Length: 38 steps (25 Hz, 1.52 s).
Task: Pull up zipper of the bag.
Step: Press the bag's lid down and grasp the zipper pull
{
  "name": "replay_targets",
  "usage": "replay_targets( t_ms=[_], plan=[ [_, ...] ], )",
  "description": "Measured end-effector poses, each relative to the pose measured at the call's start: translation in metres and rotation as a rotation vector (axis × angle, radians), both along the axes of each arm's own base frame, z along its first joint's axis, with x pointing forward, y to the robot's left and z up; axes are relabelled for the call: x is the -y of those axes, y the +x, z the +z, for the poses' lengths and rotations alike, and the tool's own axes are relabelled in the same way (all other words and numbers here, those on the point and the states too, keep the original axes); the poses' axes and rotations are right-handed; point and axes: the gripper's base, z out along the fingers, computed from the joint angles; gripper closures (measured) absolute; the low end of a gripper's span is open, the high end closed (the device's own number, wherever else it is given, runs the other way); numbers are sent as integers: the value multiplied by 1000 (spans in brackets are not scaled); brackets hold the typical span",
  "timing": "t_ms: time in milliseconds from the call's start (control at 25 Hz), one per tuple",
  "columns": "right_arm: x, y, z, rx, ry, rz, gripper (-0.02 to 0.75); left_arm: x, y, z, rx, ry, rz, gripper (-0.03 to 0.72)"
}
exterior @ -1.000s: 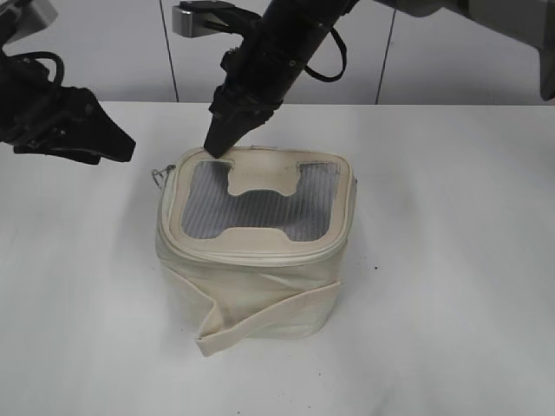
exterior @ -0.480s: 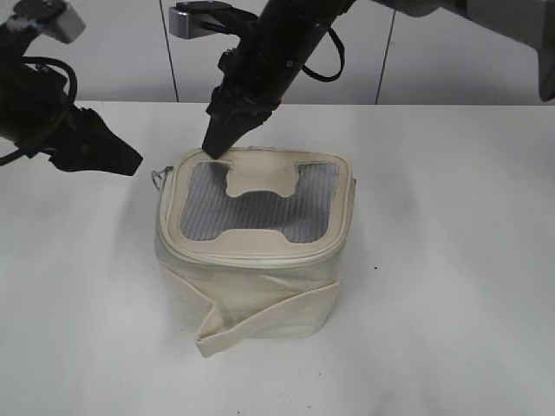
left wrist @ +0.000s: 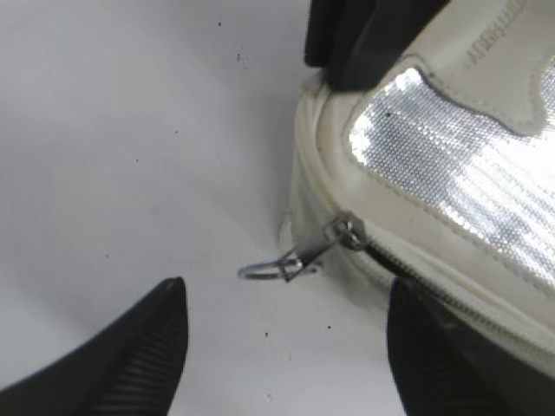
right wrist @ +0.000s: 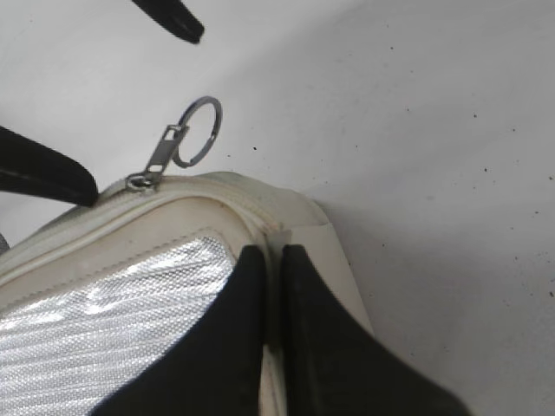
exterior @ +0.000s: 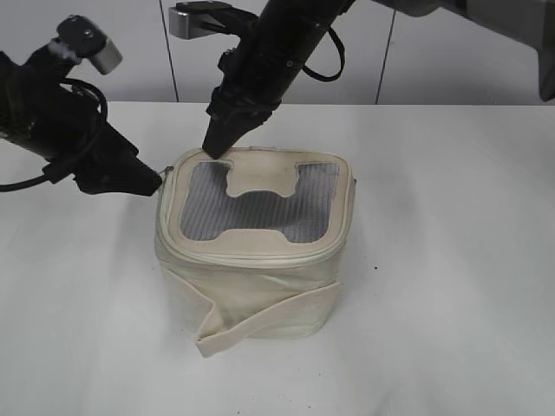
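Note:
The cream bag [exterior: 251,286] stands mid-table, its flat lid showing a grey mesh window. The zipper [exterior: 260,257] runs around the lid rim. One silver slider [left wrist: 344,231] sits at the lid's left corner, its ring pull [left wrist: 264,270] hanging outward; the ring also shows in the right wrist view [right wrist: 198,130]. My left gripper [exterior: 149,182] is open, and in the left wrist view its jaws [left wrist: 286,290] straddle the space just below the ring without touching it. My right gripper [exterior: 217,146] is shut, its tips [right wrist: 273,253] pinching the rim at the lid's back left corner.
A loose cream strap [exterior: 260,316] hangs across the bag's front. The bag rests on a white table [exterior: 451,260] with a white wall behind. Both black arms reach in from the back.
My left gripper has moved right and down, from well left of the bag to its left corner by the ring pull. The right gripper and the bag have stayed still.

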Motion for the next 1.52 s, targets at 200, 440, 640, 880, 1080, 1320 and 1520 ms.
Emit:
replay_targets(
  t_ms=[200,440,640,880,1080,1320,1520],
  plan=[
    [0,0,0,1,-2,0,710,10,6,-13,-5,31,-43,141],
    [1,1,-1,10,-11,-1,710,16,12,-16,-9,43,-73,314],
    [1,1,-1,14,-12,-3,710,18,9,-16,-36,49,-111,634],
    [1,1,-1,22,-22,0,710,18,7,-15,-55,52,-134,691],
    [2,1,1,29,-35,-6,710,15,2,-17,-113,89,-138,691],
    [2,1,1,30,-38,-9,710,12,-6,1,-92,88,-128,691],
    [2,1,1,28,-39,-12,710,12,-3,2,-68,87,-107,691]
  ],
)
